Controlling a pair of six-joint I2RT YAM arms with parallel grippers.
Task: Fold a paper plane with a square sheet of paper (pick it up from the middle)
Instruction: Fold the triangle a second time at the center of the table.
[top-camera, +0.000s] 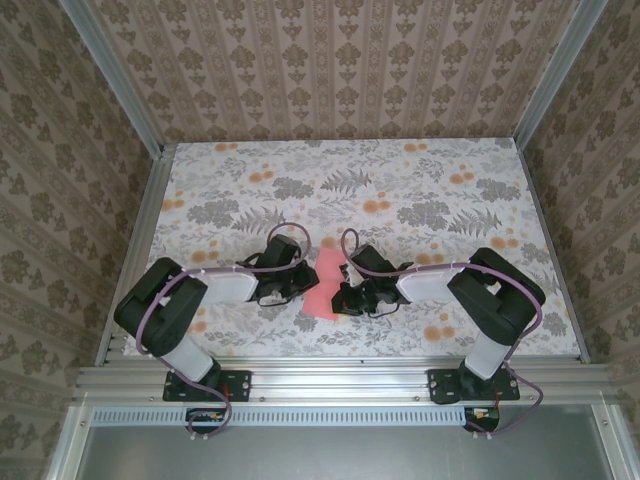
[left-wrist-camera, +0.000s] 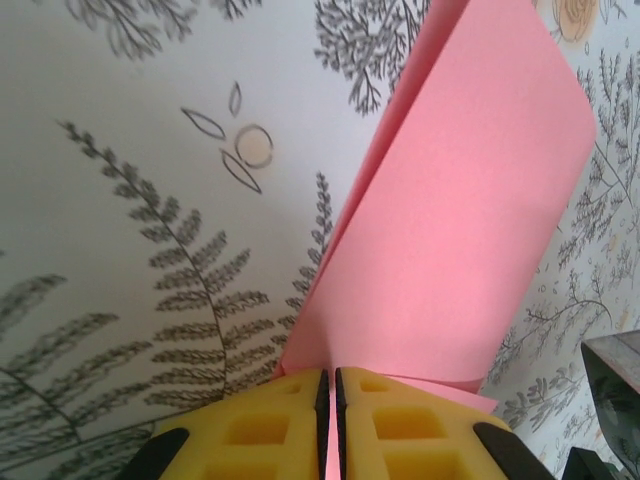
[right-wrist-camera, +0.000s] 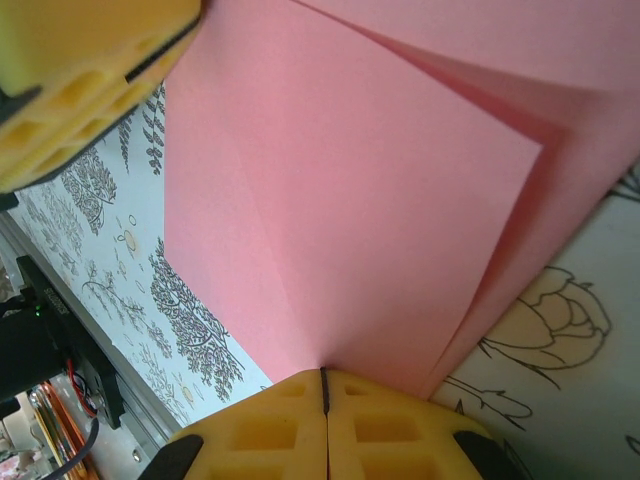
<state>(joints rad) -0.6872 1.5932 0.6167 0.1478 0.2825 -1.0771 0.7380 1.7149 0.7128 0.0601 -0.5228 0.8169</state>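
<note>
Counter (top-camera: 400, 180): floral-patterned surface, walled on three sides, with both arm bases bolted along its near edge.

Left arm (top-camera: 175, 310): reaches inward from the near-left corner toward the middle of the counter.

Right arm (top-camera: 495, 300): reaches inward from the near-right corner, mirroring the left.

Paper (top-camera: 325, 285): pink sheet, midway between the left and right edges and closer to the near edge than the far one. It sits between the two end effectors and is not flat. The left wrist view shows it (left-wrist-camera: 460, 230) rising away from the fingers in at least two layers, with one side curled over. The right wrist view shows it (right-wrist-camera: 330, 210) with a flap folded across another layer, one corner of the flap pointing right.

Left end effector (left-wrist-camera: 330, 375): yellow fingers nearly together, a thin pink strip of paper visible through the open slit between them. One finger (right-wrist-camera: 80, 90) also shows in the right wrist view, at the paper's far side.

Right end effector (right-wrist-camera: 323, 375): fingers pressed together, paper edge running into the seam, so gripped.
</note>
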